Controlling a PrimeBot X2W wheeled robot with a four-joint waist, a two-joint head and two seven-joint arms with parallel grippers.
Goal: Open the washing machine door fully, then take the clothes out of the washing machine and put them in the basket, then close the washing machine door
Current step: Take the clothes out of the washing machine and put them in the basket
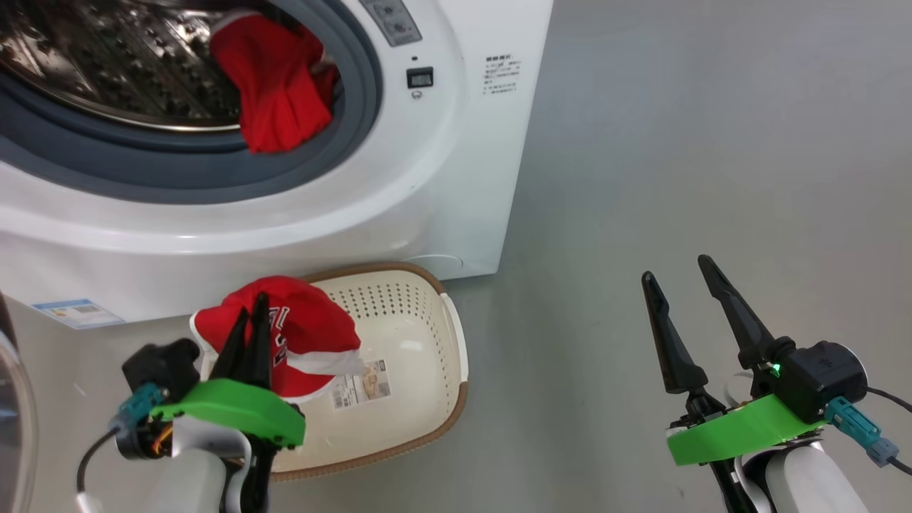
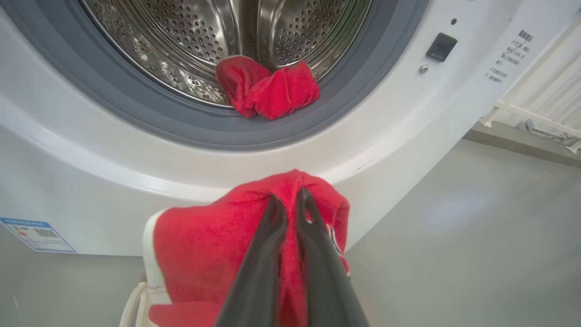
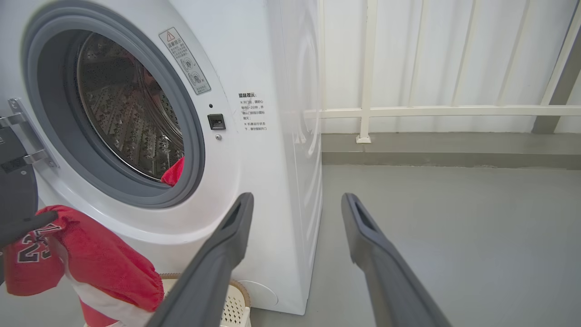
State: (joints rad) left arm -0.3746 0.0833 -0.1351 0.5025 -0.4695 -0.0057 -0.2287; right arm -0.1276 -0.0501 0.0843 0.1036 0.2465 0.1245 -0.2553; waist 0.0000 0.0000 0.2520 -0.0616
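The unloading step is in hand: the left tool (image 1: 251, 313), its fingers pressed together, pinches one red garment (image 1: 313, 328) over the left side of the basket (image 1: 427, 288), which stands on the floor (image 1: 712, 142) just in front of the washing machine (image 1: 442, 178); the right tool (image 1: 677, 271) hangs spread wide and empty, well off to the right; the washing machine door (image 3: 16, 181) stands swung open at the left; a second garment (image 1: 278, 78) lies at the right of the drum mouth, draped onto the grey gasket (image 1: 356, 142). The next move, I judge, calls for spreading the left tool so the cloth drops inside the rim, not over it, then reaching back into the drum; the door comes last. As for writing: the pinched cloth shows a black "23" (image 3: 29, 247) edged in white; the basket sticker (image 1: 362, 385), the blue sticker (image 1: 75, 312) low on the machine and the printed notices (image 1: 502, 71) beside the opening are too small to read; a warning label (image 3: 184, 59) bears a red triangle.
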